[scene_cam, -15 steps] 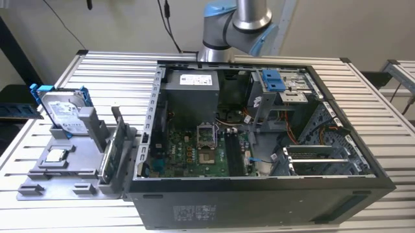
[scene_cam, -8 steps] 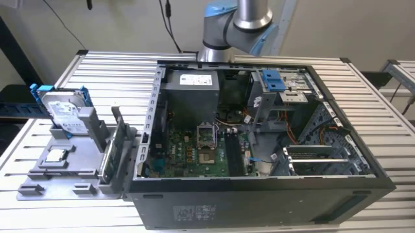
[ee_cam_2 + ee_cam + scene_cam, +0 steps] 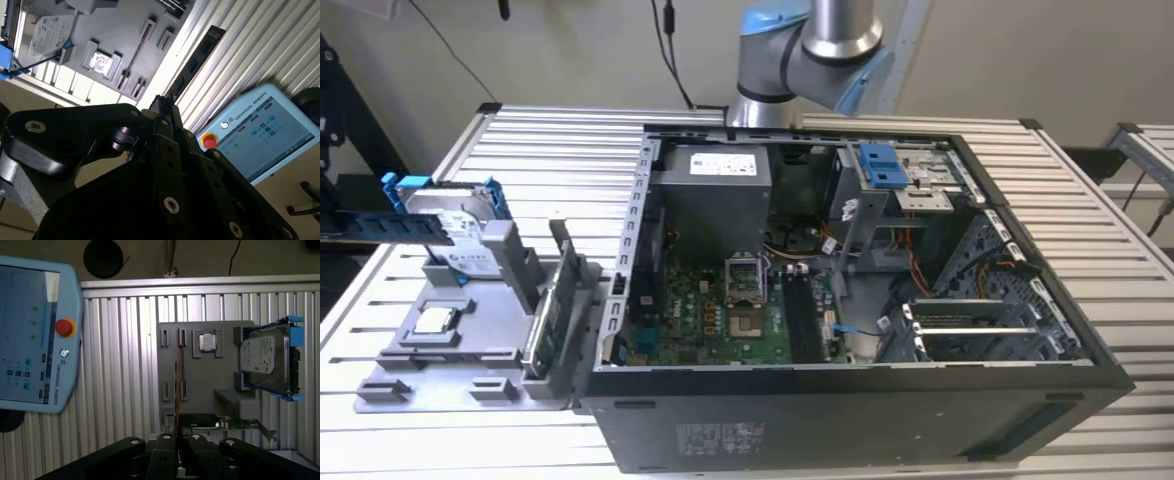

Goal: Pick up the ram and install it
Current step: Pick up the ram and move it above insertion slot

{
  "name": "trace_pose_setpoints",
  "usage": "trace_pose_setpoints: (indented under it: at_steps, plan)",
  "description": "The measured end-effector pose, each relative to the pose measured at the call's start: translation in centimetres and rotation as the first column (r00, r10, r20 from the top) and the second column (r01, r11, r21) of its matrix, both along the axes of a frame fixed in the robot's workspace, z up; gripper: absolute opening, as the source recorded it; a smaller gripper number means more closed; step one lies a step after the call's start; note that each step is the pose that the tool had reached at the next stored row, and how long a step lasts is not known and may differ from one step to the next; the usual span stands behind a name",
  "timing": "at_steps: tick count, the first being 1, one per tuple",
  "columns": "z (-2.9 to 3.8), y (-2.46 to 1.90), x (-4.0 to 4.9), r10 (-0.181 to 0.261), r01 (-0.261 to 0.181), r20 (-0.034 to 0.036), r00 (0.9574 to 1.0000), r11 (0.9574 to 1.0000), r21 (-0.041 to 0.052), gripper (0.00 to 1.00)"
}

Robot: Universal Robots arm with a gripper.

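Observation:
The ram (image 3: 200, 55) is a long dark strip with chips on its face. It sticks out from my gripper's (image 3: 162, 102) tips over the slatted table. In the first wrist view the ram (image 3: 176, 390) shows edge-on as a thin line rising from between the fingers (image 3: 167, 442), and it crosses the grey fixture below. My gripper (image 3: 177, 440) is shut on the ram, high above the fixture. In the exterior view the arm (image 3: 814, 40) leaves the picture at the top.
The grey fixture (image 3: 210, 385) holds a hard drive in a blue frame (image 3: 265, 360), a square silver chip (image 3: 207, 341) and an upright card (image 3: 564, 295). An open computer case (image 3: 854, 400) with its motherboard (image 3: 720, 320) stands to the exterior view's right. A teach pendant (image 3: 35, 335) lies beside the fixture.

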State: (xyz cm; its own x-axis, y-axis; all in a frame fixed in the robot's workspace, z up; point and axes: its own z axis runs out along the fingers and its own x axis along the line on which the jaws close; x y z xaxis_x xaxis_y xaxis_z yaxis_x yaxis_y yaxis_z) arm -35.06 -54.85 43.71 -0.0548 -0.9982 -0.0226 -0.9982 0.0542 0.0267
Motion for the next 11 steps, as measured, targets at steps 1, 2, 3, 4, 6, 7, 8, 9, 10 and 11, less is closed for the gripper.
trace_pose_setpoints:
  at_steps: [1, 2, 3, 4, 6, 7, 8, 9, 10, 11]
  plan:
    - [0.00, 0.00, 0.20, 0.000, 0.000, 0.0000, 1.0000, 1.0000, 0.0000, 0.14]
    - [0.00, 0.00, 0.39, 0.000, 0.000, -0.0001, 1.0000, 1.0000, 0.0001, 0.14]
    - [0.00, 0.00, 0.60, 0.000, 0.000, 0.0000, 1.0000, 1.0000, 0.0001, 0.14]
    - [0.00, 0.00, 0.79, 0.000, 0.000, -0.0001, 1.0000, 1.0000, 0.0000, 0.14]
    - [0.00, 0.00, 1.20, 0.000, 0.000, -0.0002, 1.0000, 1.0000, 0.0000, 0.14]
    - [0.00, 0.00, 1.41, 0.000, 0.000, -0.0002, 1.0000, 1.0000, 0.0001, 0.14]
    - [0.00, 0.00, 1.61, 0.000, 0.000, -0.0003, 1.0000, 1.0000, 0.0001, 0.14]
    - [-0.01, 0.00, 1.80, 0.000, 0.000, -0.0002, 1.0000, 1.0000, 0.0001, 0.14]
    - [0.00, 0.00, 2.00, 0.000, 0.000, -0.0003, 1.0000, 1.0000, 0.0001, 0.14]
    - [0.00, 0.00, 2.19, 0.000, 0.000, -0.0004, 1.0000, 1.0000, 0.0000, 0.14]
